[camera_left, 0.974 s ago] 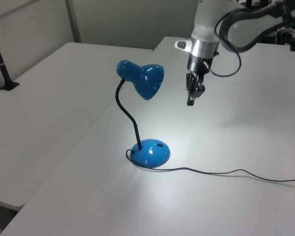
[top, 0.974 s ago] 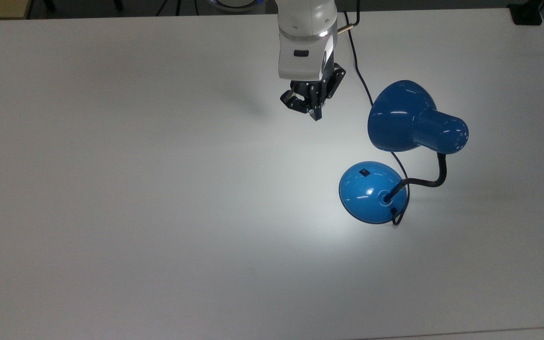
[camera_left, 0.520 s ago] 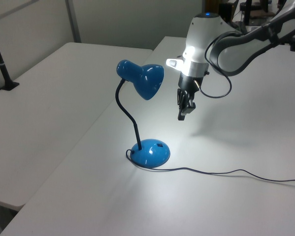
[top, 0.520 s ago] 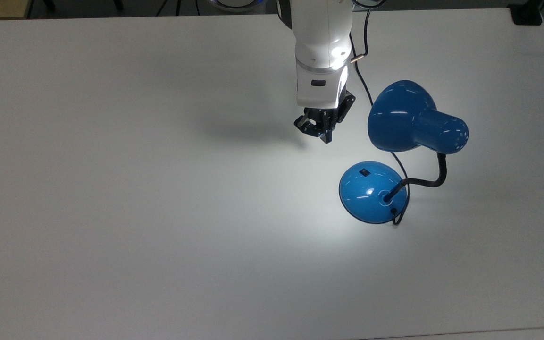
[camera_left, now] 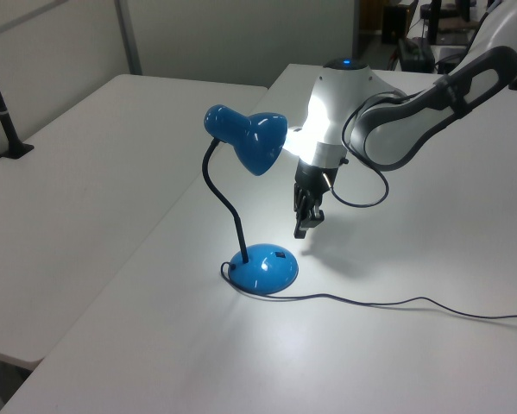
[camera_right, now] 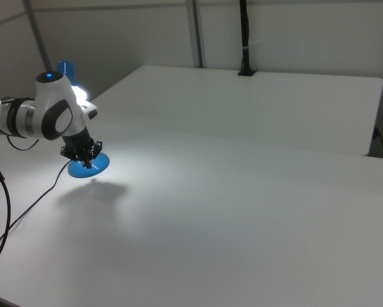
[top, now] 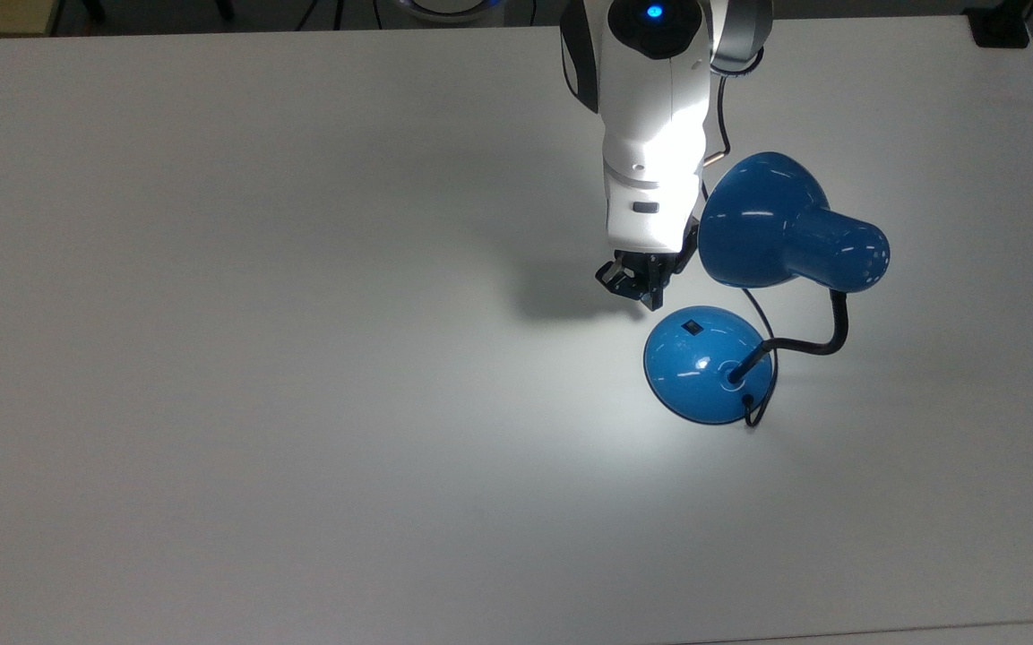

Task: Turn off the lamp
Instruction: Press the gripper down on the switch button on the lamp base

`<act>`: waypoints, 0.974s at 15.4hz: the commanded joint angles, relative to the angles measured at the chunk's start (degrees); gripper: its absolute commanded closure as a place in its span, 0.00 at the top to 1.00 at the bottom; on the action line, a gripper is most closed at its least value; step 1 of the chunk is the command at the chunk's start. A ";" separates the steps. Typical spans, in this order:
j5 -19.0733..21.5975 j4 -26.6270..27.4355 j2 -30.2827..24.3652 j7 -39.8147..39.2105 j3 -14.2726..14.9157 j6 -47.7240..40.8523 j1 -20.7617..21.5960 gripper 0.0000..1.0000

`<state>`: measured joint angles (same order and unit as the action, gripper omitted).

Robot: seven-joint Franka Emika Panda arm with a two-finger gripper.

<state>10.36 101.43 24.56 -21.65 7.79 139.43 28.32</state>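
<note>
Since the earlier frames your gripper (top: 648, 291) has come down and toward the lamp (top: 753, 269): in the top view it went from mid-table at the top to just off the upper-left edge of the base (top: 702, 363). In the left view the gripper (camera_left: 304, 222) now hangs just above and to the right of the base (camera_left: 263, 267), not touching it. The lamp itself hasn't moved.

Jaws look nearly closed, fingers close together, holding nothing.

The lamp stands on the white table (top: 256, 358), right of centre in the top view. It's lit; a bright pool falls on the table around the base, and the arm's white wrist (top: 655, 161) catches the glare. The shade (top: 762, 219) sits beside the wrist, very close to it in the top view; you can't tell if they touch. The black switch (top: 692, 328) is on the base's upper-left side in the top view, near the gripper tips. The cord (camera_left: 396, 304) runs off to the left view's right.

In the right view the gripper (camera_right: 84, 155) is over the base (camera_right: 92, 167) at far left.

No readable writing or brand marks; a blue light (top: 654, 12) glows on the arm.
</note>
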 commanded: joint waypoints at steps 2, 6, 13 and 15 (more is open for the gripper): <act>0.98 -4.83 3.74 1.09 -0.75 0.76 1.04 0.00; 0.63 -6.42 5.94 2.14 -1.20 0.76 1.04 0.00; 0.28 -9.32 8.31 2.23 -1.28 0.76 1.30 0.00; -0.16 -9.23 8.67 2.14 -1.28 0.76 1.57 0.00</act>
<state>10.35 93.80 31.03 -20.52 6.14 139.43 28.85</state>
